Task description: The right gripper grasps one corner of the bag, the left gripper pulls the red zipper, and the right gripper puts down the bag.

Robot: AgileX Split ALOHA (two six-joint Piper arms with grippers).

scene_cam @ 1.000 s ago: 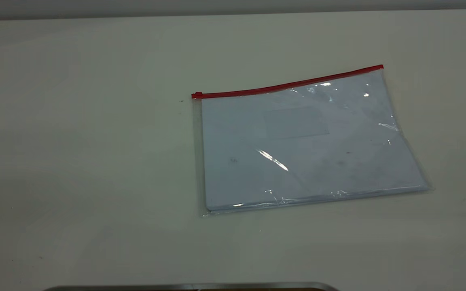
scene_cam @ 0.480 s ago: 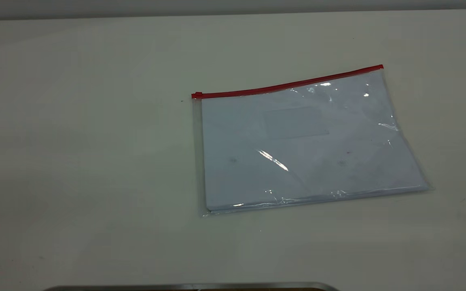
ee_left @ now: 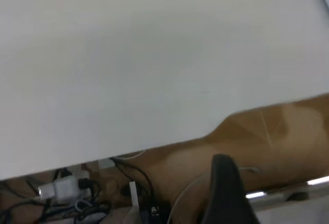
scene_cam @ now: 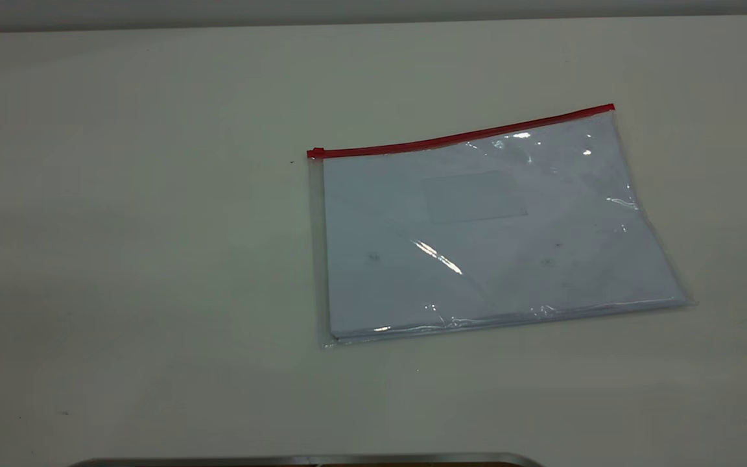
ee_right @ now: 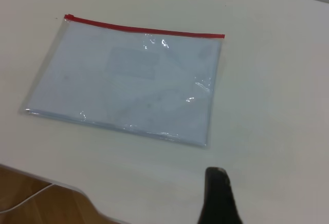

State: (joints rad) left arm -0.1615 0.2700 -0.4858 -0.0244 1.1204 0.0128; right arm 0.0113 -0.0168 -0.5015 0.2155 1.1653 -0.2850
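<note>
The bag (scene_cam: 490,233) lies flat on the white table (scene_cam: 120,227), right of the middle, with white paper showing through its clear plastic. The red zipper (scene_cam: 464,136) runs along its far long edge, and the small slider tab (scene_cam: 315,153) sits at the left end. Neither arm appears in the exterior view. The right wrist view shows the bag (ee_right: 128,80) and the red zipper (ee_right: 144,29) ahead of my right gripper (ee_right: 218,193), which hovers over bare table, well apart from the bag. My left gripper (ee_left: 226,188) hangs past the table's edge, over the floor.
In the left wrist view, the table's edge (ee_left: 169,143) gives way to brown floor with cables and a white power strip (ee_left: 67,190) below. A metal strip (scene_cam: 308,460) lies along the near edge of the exterior view.
</note>
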